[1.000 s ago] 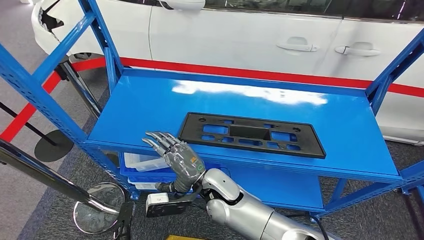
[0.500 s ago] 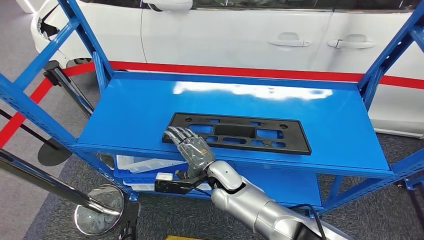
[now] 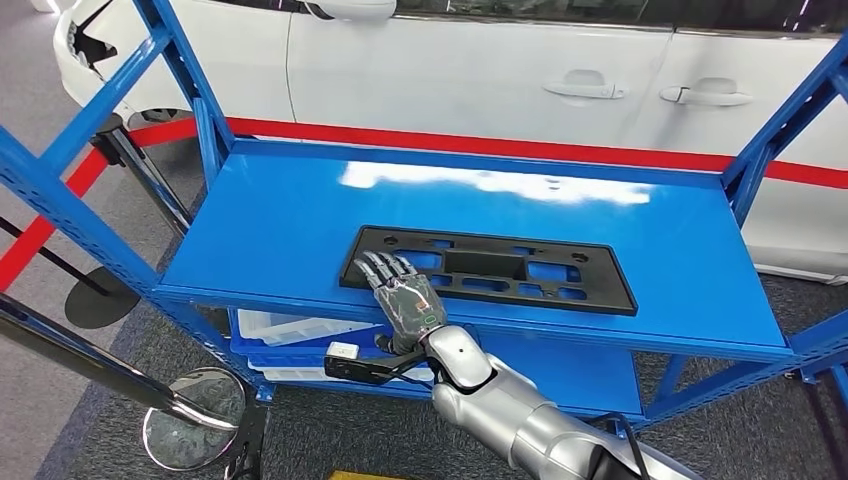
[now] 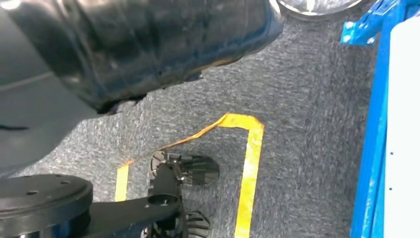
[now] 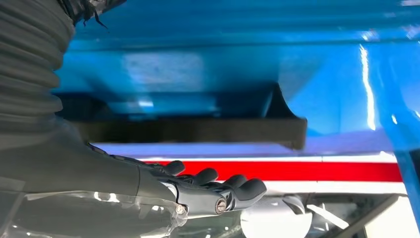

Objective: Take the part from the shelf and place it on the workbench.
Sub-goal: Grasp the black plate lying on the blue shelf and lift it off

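Black plastic, flat and pierced with cutouts, the part (image 3: 488, 269) lies on the blue shelf (image 3: 270, 225) near its front edge. It looks light, stiff and thin, best pinched at its near-left edge. Right hand (image 3: 403, 298) hovers just above it, fingers extended, holding nothing.

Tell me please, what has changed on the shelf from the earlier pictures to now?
The right hand moved forward from the shelf's front edge to just above the near left corner of the black part, fingers stretched over it. It does not yet visibly grip it. The part lies flat in the same place on the shelf; the small shifts of the whole picture come from the camera.
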